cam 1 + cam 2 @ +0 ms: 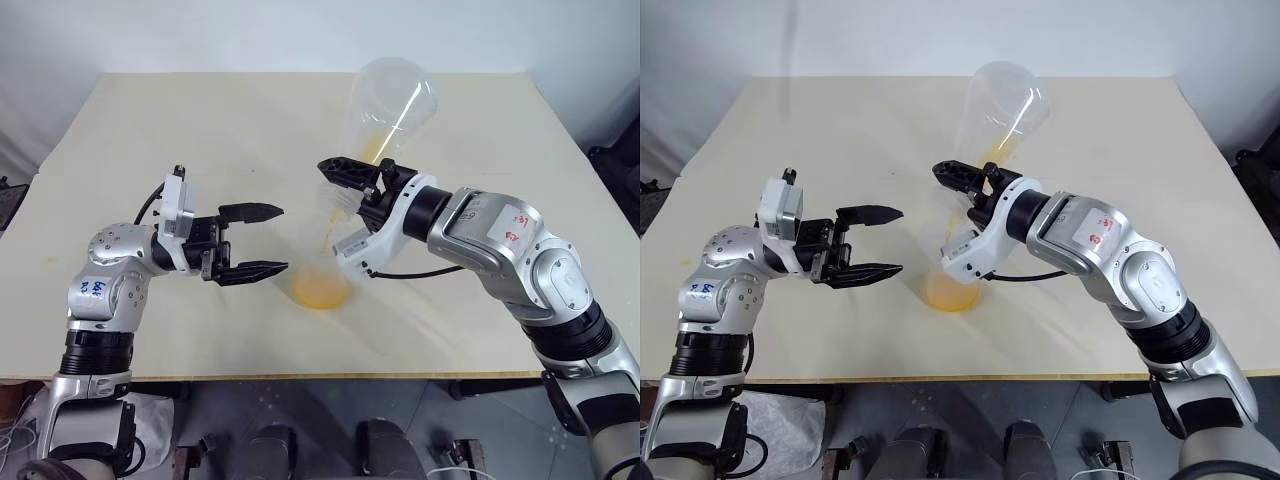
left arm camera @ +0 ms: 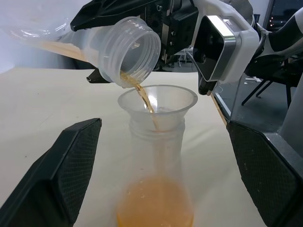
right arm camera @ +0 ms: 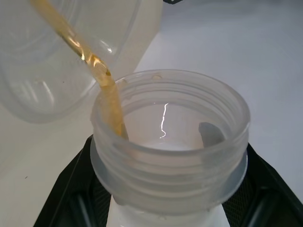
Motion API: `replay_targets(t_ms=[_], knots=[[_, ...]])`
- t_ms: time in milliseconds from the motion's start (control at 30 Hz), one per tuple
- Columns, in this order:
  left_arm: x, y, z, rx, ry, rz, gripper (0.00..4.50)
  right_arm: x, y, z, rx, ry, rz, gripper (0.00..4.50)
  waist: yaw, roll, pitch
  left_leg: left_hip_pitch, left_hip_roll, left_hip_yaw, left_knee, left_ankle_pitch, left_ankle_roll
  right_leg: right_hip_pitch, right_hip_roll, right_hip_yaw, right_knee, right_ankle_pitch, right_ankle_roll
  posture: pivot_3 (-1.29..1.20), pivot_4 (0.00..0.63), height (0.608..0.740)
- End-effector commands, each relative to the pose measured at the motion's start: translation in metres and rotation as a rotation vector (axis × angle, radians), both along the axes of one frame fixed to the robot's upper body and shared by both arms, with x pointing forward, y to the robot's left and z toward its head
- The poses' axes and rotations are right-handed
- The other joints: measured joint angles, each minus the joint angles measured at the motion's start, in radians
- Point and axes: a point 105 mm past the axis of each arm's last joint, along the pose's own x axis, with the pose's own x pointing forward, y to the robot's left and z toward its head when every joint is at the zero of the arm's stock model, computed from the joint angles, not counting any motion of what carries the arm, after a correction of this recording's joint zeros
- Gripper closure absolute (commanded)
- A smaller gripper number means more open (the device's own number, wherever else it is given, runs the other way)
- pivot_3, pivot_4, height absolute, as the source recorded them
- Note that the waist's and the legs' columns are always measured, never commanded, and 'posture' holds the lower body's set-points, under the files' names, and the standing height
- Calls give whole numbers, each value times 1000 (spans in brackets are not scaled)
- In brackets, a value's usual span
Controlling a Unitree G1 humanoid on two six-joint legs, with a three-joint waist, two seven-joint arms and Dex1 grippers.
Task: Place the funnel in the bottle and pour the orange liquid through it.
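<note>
Tilting light, stiff, slippery pouring flask (image 1: pixel 385 105), right gripper (image 1: pixel 345 205) clamping its neck; orange liquid (image 2: pixel 144 99) streaming into funnel (image 2: pixel 158 101) below; left gripper (image 1: pixel 255 240) gaping empty beside bottle (image 2: pixel 155 189).

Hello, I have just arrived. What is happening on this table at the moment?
The right gripper is shut on the neck of a clear flask, tipped mouth down. A thin stream of orange liquid runs from it into the funnel seated in the bottle standing on the table. Liquid has collected in the bottle's base. The left gripper waits open beside the bottle, not touching it.
</note>
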Motion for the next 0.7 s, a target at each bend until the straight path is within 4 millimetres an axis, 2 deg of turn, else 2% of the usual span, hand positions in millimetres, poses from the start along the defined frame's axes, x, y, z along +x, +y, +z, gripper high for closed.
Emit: replay_targets(t_ms=[33,700], knots=[[0,-1,7,5,-38,-3,0,-7,-2,17,27,-73,14,2018,0,0,0,0,0,0,0,0,0,0,0,0,0,0,0,0,150,740],[1,-1,7,3,-40,-2,0,-8,-4,19,21,-97,25,2018,0,0,0,0,0,0,0,0,0,0,0,0,0,0,0,0,150,740]])
